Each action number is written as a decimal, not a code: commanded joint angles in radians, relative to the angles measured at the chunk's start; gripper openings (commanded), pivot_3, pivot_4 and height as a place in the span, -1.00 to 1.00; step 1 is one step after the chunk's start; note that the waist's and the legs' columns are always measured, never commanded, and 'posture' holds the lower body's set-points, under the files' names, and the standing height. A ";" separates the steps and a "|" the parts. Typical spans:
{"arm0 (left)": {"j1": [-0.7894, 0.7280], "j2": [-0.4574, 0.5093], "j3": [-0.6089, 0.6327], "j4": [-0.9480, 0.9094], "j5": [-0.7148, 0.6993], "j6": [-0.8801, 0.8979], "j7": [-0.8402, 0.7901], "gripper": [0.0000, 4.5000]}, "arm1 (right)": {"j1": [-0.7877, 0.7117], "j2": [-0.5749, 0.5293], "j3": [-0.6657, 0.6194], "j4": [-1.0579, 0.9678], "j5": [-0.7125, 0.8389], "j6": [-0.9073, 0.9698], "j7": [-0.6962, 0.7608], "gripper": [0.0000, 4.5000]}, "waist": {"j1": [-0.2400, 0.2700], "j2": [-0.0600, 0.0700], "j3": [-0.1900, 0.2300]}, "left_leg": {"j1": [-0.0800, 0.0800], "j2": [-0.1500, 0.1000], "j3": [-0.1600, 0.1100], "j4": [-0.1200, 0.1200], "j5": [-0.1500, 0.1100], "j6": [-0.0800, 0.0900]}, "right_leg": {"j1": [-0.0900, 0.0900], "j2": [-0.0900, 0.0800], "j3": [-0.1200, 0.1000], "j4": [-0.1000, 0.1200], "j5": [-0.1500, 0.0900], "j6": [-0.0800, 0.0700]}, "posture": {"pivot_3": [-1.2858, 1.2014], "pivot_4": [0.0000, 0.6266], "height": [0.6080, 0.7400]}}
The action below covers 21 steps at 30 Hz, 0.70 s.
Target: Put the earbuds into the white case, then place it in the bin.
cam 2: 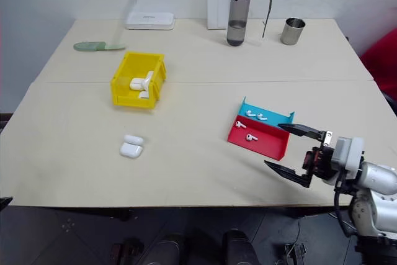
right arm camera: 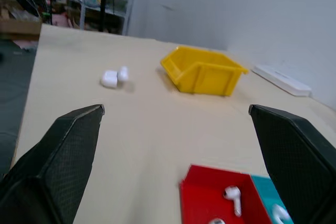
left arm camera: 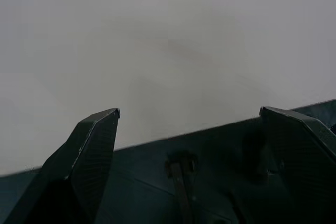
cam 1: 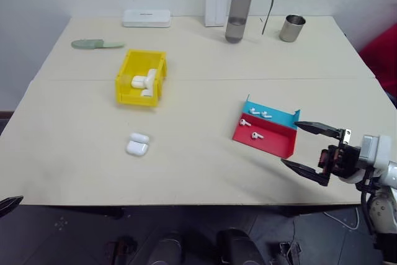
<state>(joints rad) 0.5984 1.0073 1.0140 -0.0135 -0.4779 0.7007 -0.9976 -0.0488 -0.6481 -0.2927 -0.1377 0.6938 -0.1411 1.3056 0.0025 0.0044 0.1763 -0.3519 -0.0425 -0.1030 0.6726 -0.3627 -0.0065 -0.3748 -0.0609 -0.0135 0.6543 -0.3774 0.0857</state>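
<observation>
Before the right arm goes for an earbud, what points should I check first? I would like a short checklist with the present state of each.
1. right gripper open: ok, fingers wide apart, holding nothing.
2. earbuds reachable: ok, four lie in the red and blue tray, just ahead of that gripper.
3. white case open to receive them: ok, lid flipped back on the table.
4. bin free: not ok, another white case already lies inside.
5. left gripper out of the way: ok, open, off the table's left edge.

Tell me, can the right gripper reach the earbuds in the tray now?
Probably yes: the open right gripper hovers beside the tray, and nothing covers the earbuds.
</observation>
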 commanded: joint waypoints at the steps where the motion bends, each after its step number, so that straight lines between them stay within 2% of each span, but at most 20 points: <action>1: -0.006 0.044 0.052 -0.144 -0.065 0.166 -0.011 1.00 | 0.015 -0.011 0.001 -0.047 0.031 0.033 0.018 1.00 | 0.004 -0.001 0.000 | 0.000 0.000 0.000 0.000 0.000 0.000 | 0.000 0.000 0.000 0.000 0.000 0.000 | 0.03 -0.52 1.00; 4: -0.079 0.088 0.034 -0.283 -0.143 0.324 0.014 1.00 | 0.030 -0.005 0.000 -0.034 0.009 0.011 0.033 1.00 | 0.011 -0.001 0.000 | 0.000 0.000 0.000 0.000 0.000 0.000 | 0.000 0.000 0.000 -0.001 0.000 0.000 | 0.03 -0.52 1.00; 7: -0.191 0.151 -0.036 -0.386 -0.215 0.513 0.080 1.00 | 0.040 -0.001 -0.008 0.000 -0.011 -0.019 0.052 1.00 | 0.011 -0.001 0.000 | 0.000 0.000 0.000 0.000 0.000 0.000 | 0.000 0.000 0.001 -0.001 0.000 0.000 | 0.03 -0.52 1.00; 9: -0.353 0.205 -0.154 -0.432 -0.250 0.654 0.191 1.00 | 0.051 0.001 -0.010 0.011 -0.014 -0.036 0.067 1.00 | 0.011 -0.001 0.000 | 0.000 0.000 0.000 0.000 0.000 0.000 | 0.000 0.000 0.001 0.000 0.000 0.000 | 0.03 -0.52 1.00; 11: -0.544 0.210 -0.275 -0.464 -0.298 0.778 0.270 1.00 | 0.057 0.003 -0.008 0.013 -0.015 -0.045 0.072 1.00 | 0.009 0.000 0.000 | 0.000 0.000 0.000 -0.001 0.000 -0.001 | -0.001 0.000 0.001 0.001 0.000 0.000 | 0.03 -0.52 1.00; 13: -0.744 0.163 -0.411 -0.487 -0.335 0.873 0.332 1.00 | 0.059 0.007 -0.001 0.002 -0.018 -0.046 0.066 1.00 | 0.009 0.000 0.000 | 0.001 0.000 0.000 -0.001 0.000 -0.001 | -0.002 0.000 0.001 0.003 0.000 0.000 | 0.03 -0.52 1.00; 15: -0.879 0.117 -0.533 -0.482 -0.337 0.910 0.399 1.00 | 0.064 0.008 0.007 -0.016 -0.020 -0.047 0.063 1.00 | 0.005 0.001 0.000 | 0.000 0.000 0.000 0.000 0.001 -0.001 | -0.003 0.001 0.001 0.005 0.000 0.000 | 0.03 -0.52 1.00; 21: -1.050 -0.028 -0.745 -0.383 -0.309 0.914 0.561 1.00 | 0.102 0.033 0.024 -0.081 -0.035 -0.047 0.024 1.00 | -0.006 0.001 0.000 | 0.000 0.000 0.001 0.002 0.001 -0.003 | -0.005 0.003 0.002 0.008 0.000 0.001 | 0.03 -0.52 1.00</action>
<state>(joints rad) -0.4236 0.9847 0.2922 -0.4101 -0.8003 1.6143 -0.4765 0.0421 -0.6223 -0.2709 -0.1738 0.6555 -0.1754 1.3408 -0.0040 0.0051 0.1760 -0.3519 -0.0421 -0.1022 0.6749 -0.3618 -0.0094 -0.3793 -0.0582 -0.0117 0.6622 -0.3771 0.0863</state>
